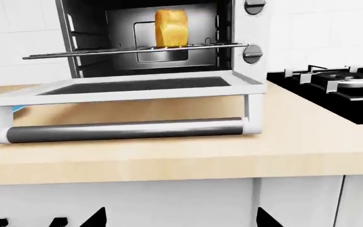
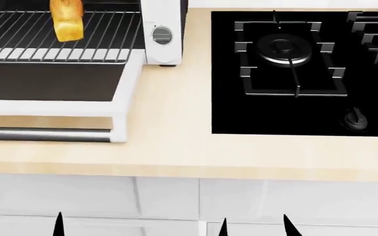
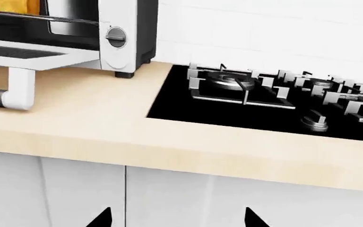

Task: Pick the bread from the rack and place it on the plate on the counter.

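A white-tiled kitchen wall backs the counter (image 2: 175,147), a pale wood-grain top over white drawer fronts. The bread (image 1: 170,28) stands upright on the rack (image 1: 137,49), which is pulled partway out of a small white oven (image 3: 121,33) whose door (image 1: 131,90) lies folded down flat over the counter. In the head view the loaf sits toward the front of the rack, just behind its front edge. To the oven's right, a black stove (image 2: 294,69) is set into the worktop with its grates. Of the plate (image 1: 5,111) I see only a thin light-blue sliver beside the open door, at the edge of my left wrist view, so I cannot judge its exact position.

My left gripper (image 1: 175,220) shows only dark fingertips held wide apart, below counter level and holding nothing. My right gripper (image 3: 175,218) looks the same: tips spread, empty, in front of the drawer fronts.

The risks I judge ahead: rising from here, my arm could catch the counter edge or the door's handle bar (image 1: 125,130). Reaching in over the door, I could bump the rack and topple the tall, narrow loaf. A grip too high on its domed top might slip.
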Available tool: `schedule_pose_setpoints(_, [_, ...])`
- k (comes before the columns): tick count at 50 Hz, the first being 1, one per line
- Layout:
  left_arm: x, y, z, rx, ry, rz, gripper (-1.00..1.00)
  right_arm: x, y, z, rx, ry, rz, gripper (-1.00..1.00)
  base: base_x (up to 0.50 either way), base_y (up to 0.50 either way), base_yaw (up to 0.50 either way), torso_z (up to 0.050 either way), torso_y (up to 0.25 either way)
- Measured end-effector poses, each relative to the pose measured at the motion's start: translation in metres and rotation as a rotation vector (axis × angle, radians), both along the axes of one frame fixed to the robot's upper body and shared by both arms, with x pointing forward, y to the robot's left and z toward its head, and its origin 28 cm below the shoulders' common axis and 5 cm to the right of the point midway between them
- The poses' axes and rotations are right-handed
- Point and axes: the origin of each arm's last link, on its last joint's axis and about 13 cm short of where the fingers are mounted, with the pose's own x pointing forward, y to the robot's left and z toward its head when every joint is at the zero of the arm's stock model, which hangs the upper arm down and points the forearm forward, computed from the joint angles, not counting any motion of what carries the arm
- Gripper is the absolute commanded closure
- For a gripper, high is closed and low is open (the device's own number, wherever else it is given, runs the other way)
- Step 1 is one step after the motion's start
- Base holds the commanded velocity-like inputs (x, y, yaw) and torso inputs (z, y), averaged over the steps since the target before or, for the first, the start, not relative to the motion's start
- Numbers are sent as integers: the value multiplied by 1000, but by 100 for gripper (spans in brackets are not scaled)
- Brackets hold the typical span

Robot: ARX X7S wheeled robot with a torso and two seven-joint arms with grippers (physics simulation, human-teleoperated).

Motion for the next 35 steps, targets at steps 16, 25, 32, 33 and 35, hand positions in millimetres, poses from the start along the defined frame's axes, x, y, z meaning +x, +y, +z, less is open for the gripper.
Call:
schedule_pose_setpoints(16, [-10,12,42,36,-22,4,-100,-6,-5,43,-81,-41,3,-100,0,0,0,50,0])
schedule_pose_setpoints(25, [-14,15,62,55,-45,3,-100,-11,-8,65,-129,-83,-9,-100,0,297,0,50,0])
schedule_pose_setpoints(32, [-16,17,72,70,-63,8,-100,-14,-9,74,-150,-105,-13,-100,0,500,0,50,0])
schedule_pose_setpoints(33, [-16,17,74,72,-65,9,-100,-14,-9,75,-152,-107,-14,-100,0,500,0,50,0])
schedule_pose_setpoints(35, [-16,18,76,75,-69,10,-100,-15,-8,77,-156,-112,-14,-100,0,500,0,50,0])
